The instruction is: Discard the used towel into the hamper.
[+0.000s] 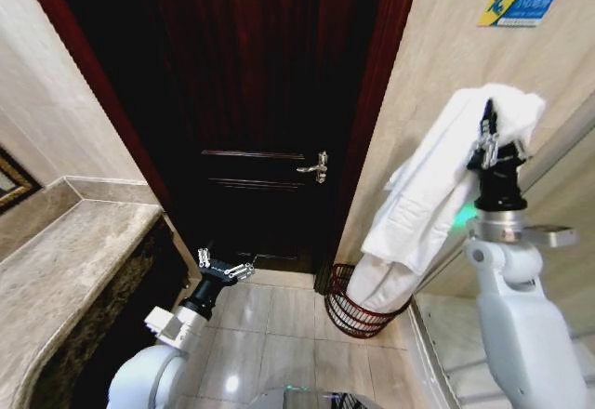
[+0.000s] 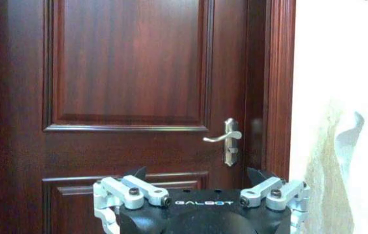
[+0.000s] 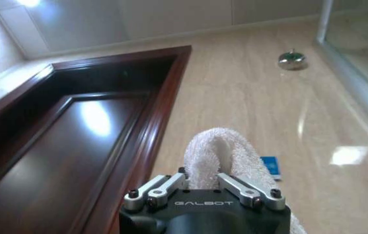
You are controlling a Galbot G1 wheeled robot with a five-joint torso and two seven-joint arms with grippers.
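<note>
My right gripper (image 1: pixel 490 138) is raised high on the right, shut on a white towel (image 1: pixel 432 195). The towel drapes down from it, and its lower end hangs inside the hamper (image 1: pixel 349 314), a dark reddish-brown wire basket on the floor by the wall. In the right wrist view a fold of the towel (image 3: pixel 218 148) stands up between the fingers (image 3: pixel 164 187) of my right gripper (image 3: pixel 203 178). My left gripper (image 1: pixel 225 268) is held low on the left, open and holding nothing. In the left wrist view the left gripper (image 2: pixel 200 183) faces the door.
A dark wooden door (image 1: pixel 251 112) with a metal lever handle (image 1: pixel 316 167) stands straight ahead. A stone counter (image 1: pixel 65 270) runs along the left. A tiled wall with a blue sign (image 1: pixel 519 4) and a glass shower panel (image 1: pixel 558 149) close in the right.
</note>
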